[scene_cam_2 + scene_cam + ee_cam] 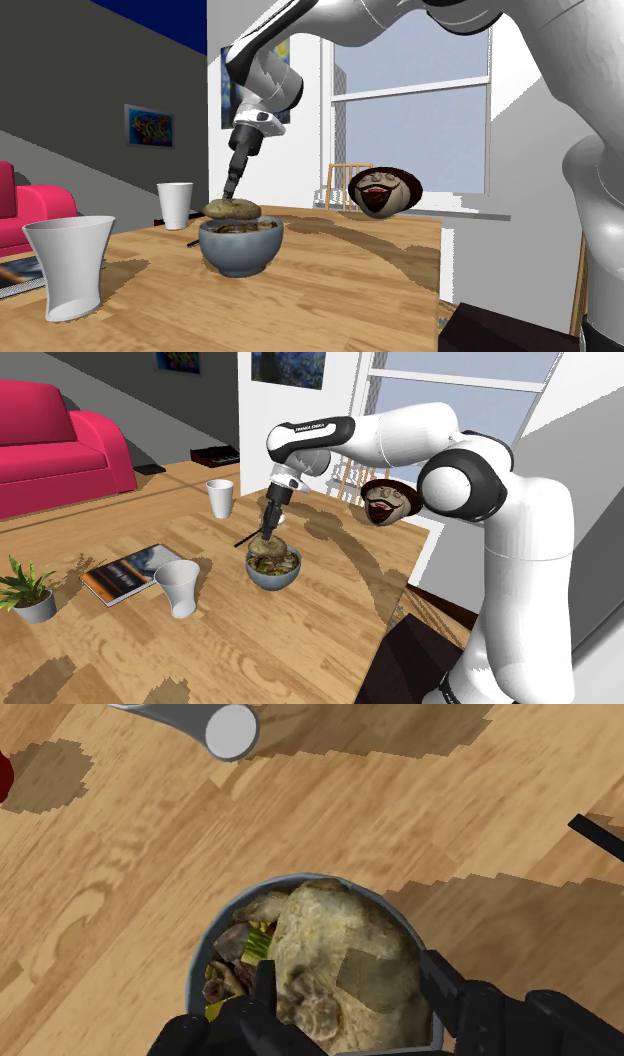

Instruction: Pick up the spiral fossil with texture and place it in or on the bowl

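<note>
**Item 1, gripper** [347, 969]. My tool, all black. It stands upright over the bowl. Its fingers [266, 989] are held wide apart, each against one flank of the spiral fossil, which is clasped between them.

**Item 2, spiral fossil** [330, 934]. A tan and olive lump, rough, with coiled ridges on its lower part. It sits at the bowl's mouth above the bowl's contents. In the second exterior view it [235, 209] lies level with the rim or just over it. I cannot tell whether it rests on the contents.

**Item 3, bowl** [197, 966]. Grey-blue and round, holding brown and green scraps. It stands on the wooden table [300, 642], near the middle in the shoulder view.

**Item 4, cups.** Two, white, both upright. One [220, 497] is beyond the bowl. The other [180, 587] is to the shoulder view's left of it, just beside a magazine [125, 572].

**Item 5, sundries.**
- A thin black stick [245, 539] lies close by the bowl.
- A potted plant [30, 592] stands at the table's edge.
- A brown grinning head [388, 502] sits near the window side.
- A pink sofa [50, 442] stands behind the table.
</note>
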Controlling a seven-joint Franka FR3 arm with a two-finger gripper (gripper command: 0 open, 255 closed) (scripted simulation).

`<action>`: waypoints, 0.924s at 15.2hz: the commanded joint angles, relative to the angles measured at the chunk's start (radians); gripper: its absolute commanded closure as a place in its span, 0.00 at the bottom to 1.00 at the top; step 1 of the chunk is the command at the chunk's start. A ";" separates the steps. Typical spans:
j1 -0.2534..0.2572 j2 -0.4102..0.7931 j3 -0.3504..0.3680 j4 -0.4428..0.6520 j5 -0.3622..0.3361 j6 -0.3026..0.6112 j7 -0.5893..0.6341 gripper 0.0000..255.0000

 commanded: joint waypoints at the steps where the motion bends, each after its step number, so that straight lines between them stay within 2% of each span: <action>1: 0.002 0.004 0.003 -0.004 0.000 -0.011 0.000 1.00; 11: 0.000 -0.005 0.001 0.012 0.001 -0.003 0.004 1.00; 12: 0.000 -0.005 0.001 0.012 0.001 -0.003 0.004 0.00; 14: 0.067 -0.196 -0.032 -0.287 0.004 0.264 0.112 0.00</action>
